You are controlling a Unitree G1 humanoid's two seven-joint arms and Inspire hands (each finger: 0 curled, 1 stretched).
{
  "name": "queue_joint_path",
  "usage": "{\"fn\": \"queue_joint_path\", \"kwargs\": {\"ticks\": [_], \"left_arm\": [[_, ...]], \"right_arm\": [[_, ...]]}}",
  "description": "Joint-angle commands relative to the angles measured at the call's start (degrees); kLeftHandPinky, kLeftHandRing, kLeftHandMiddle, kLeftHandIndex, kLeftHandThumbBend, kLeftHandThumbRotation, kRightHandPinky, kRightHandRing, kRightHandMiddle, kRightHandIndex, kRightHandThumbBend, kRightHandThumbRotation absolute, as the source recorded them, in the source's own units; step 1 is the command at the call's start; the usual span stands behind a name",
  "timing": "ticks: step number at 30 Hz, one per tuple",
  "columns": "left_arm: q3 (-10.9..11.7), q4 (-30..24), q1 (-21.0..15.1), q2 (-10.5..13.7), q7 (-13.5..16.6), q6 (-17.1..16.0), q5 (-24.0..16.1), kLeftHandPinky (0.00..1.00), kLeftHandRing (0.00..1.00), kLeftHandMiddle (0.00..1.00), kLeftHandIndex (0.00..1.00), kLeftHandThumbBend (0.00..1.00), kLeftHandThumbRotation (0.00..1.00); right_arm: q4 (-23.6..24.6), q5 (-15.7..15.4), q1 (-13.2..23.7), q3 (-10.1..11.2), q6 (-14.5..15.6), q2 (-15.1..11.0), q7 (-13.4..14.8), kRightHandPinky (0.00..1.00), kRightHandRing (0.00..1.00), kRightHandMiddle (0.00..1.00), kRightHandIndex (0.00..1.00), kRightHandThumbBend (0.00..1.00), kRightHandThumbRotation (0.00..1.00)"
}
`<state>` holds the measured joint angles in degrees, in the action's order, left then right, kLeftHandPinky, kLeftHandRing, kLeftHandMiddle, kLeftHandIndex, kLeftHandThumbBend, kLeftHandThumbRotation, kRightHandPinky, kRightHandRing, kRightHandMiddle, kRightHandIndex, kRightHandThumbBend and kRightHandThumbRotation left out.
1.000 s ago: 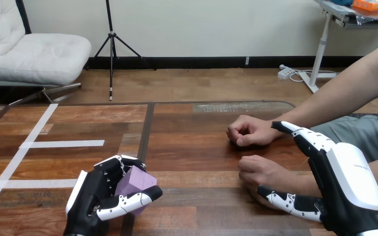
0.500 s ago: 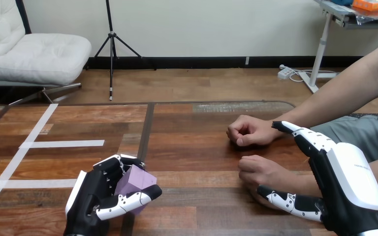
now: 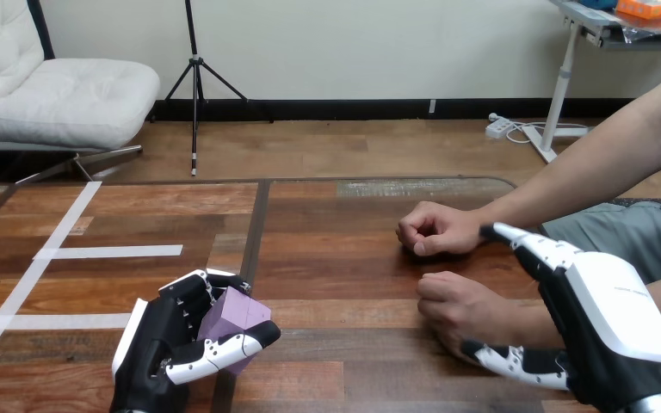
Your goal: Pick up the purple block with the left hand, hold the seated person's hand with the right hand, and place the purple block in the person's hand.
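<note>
One pale purple block (image 3: 237, 311), tilted, in left robot hand (image 3: 151, 346).

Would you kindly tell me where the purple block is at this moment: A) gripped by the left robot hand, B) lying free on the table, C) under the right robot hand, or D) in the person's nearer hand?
A: the left robot hand has its fingers and thumb curled round the purple block.
</note>
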<state>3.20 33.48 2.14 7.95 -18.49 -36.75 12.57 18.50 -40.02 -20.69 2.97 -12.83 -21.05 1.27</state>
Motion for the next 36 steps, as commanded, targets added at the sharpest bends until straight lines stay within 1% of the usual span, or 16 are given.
{"fn": "queue_joint_path", "kwargs": {"ticks": [1, 5, 11, 21, 24, 27, 31, 36], "left_arm": [[0.57, -2.17, -3.72, -0.55, -0.10, -0.95, -0.53, 0.32, 0.38, 0.46, 0.47, 0.95, 0.11], [0.56, -1.99, -3.73, -0.64, -0.22, -1.16, -0.54, 0.32, 0.38, 0.46, 0.47, 0.94, 0.11], [0.63, -2.00, -3.63, -0.85, -0.21, -1.38, -0.49, 0.32, 0.39, 0.46, 0.47, 0.94, 0.11], [0.75, -1.80, -3.59, -0.92, -0.71, -1.76, -0.22, 0.32, 0.39, 0.46, 0.47, 0.94, 0.10], [0.75, -2.06, -3.47, -0.88, -0.47, -1.46, -0.48, 0.32, 0.39, 0.46, 0.47, 0.94, 0.11], [0.74, -1.91, -3.50, -0.79, -0.23, -1.75, -0.93, 0.32, 0.38, 0.46, 0.47, 0.94, 0.11], [0.78, -1.61, -3.60, -0.80, -0.51, -2.16, -0.93, 0.32, 0.38, 0.46, 0.47, 0.93, 0.12], [0.80, -1.87, -3.46, -0.86, -0.12, -1.86, -1.34, 0.32, 0.38, 0.46, 0.47, 0.93, 0.12]], "right_arm": [[4.12, -1.91, 3.89, 1.95, 2.98, -3.40, -3.42, 0.90, 0.88, 0.88, 0.86, 0.76, 0.15], [4.97, -3.26, 4.20, 2.21, 5.52, -4.82, -6.15, 0.90, 0.88, 0.88, 0.86, 0.78, 0.15], [5.16, -4.55, 4.89, 2.46, 8.21, -6.74, -8.79, 0.90, 0.88, 0.88, 0.86, 0.81, 0.16], [6.41, -7.71, 6.38, 2.20, 13.97, -8.52, -14.08, 0.91, 0.88, 0.88, 0.85, 0.84, 0.16], [6.55, -9.14, 6.96, 1.99, 14.95, -9.08, -14.97, 0.90, 0.87, 0.88, 0.84, 0.85, 0.16], [6.75, -10.81, 7.57, 1.64, 16.33, -9.60, -16.42, 0.88, 0.86, 0.87, 0.83, 0.85, 0.16], [7.29, -12.96, 8.59, 1.01, 19.03, -9.77, -19.32, 0.87, 0.86, 0.86, 0.83, 0.86, 0.16], [7.32, -15.92, 9.83, 0.15, 20.81, -10.69, -22.45, 0.85, 0.85, 0.85, 0.82, 0.86, 0.15]]}}
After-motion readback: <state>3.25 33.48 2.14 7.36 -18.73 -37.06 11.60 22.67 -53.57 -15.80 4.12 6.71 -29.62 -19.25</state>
